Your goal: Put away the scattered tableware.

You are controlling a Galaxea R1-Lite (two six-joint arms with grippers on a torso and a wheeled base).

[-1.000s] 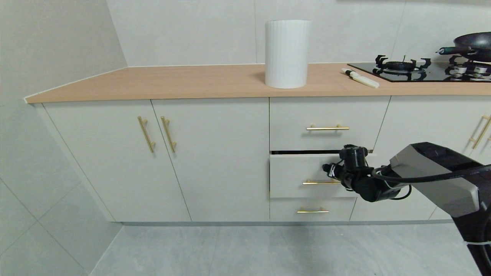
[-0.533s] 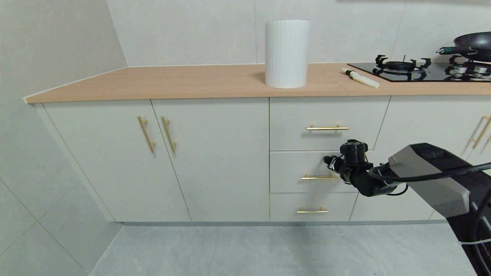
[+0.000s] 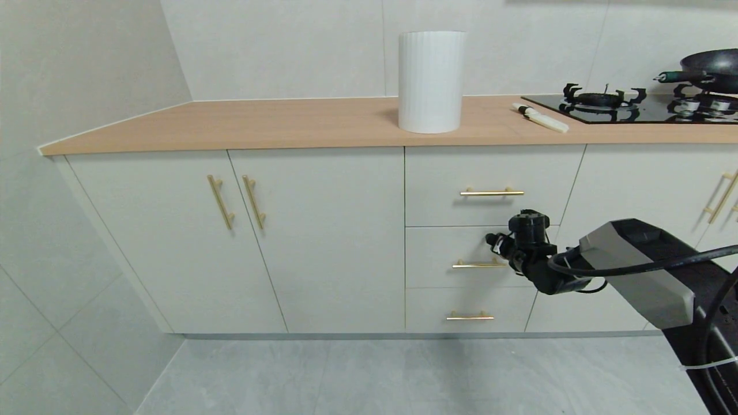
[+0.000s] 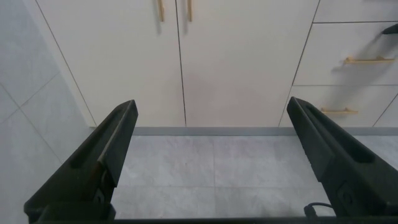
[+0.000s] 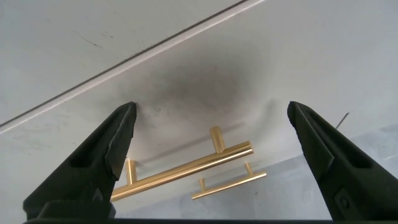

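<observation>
My right gripper (image 3: 497, 244) is open and sits against the front of the shut middle drawer (image 3: 444, 253), just above its gold handle (image 3: 478, 264). In the right wrist view the open gripper (image 5: 211, 112) frames the drawer front, with that handle (image 5: 186, 165) just past it. On the wooden counter (image 3: 259, 124) a white utensil with a dark tip (image 3: 540, 117) lies beside the hob. My left gripper (image 4: 211, 109) is open with nothing in it, low over the grey floor (image 4: 205, 168) in front of the cabinet doors (image 4: 242, 62).
A tall white ribbed cylinder (image 3: 431, 80) stands on the counter above the drawers. A black gas hob (image 3: 634, 106) with a dark wok (image 3: 712, 60) is at the far right. Top drawer (image 3: 493, 184) and bottom drawer (image 3: 470, 311) are shut. Double cabinet doors (image 3: 236, 230) are to the left.
The middle drawer stood slightly open a second ago and is now shut. My right gripper moved in toward the cabinet with it.
</observation>
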